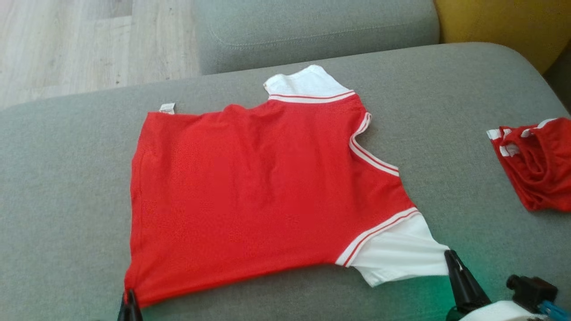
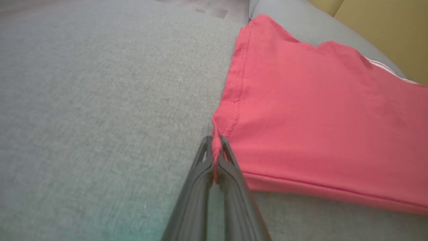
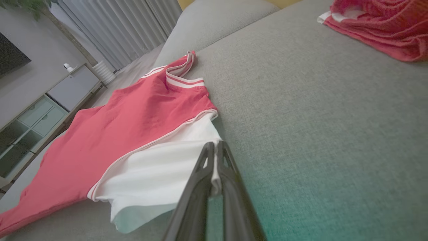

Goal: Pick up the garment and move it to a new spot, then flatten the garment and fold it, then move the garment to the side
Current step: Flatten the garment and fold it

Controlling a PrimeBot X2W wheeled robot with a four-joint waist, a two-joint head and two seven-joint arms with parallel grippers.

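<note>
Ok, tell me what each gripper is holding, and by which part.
Both hold the garment. The left gripper pinches its red bottom hem corner; the right gripper pinches the edge of its near white sleeve end.

The left gripper (image 2: 215, 144) rises from the bottom edge, its two dark fingers pinched together on the near corner of the red shirt (image 2: 317, 117), where a small fold of cloth stands up between the tips. The shirt lies mostly flat on a grey cushion (image 2: 100, 100) and spreads up and to the right, its stitched hem (image 2: 235, 90) running away from the pinched corner. White stripe trim (image 2: 384, 67) shows at its far right edge, with a yellow surface (image 2: 384, 30) behind it and a strip of floor (image 2: 207, 10) along the top.
</note>
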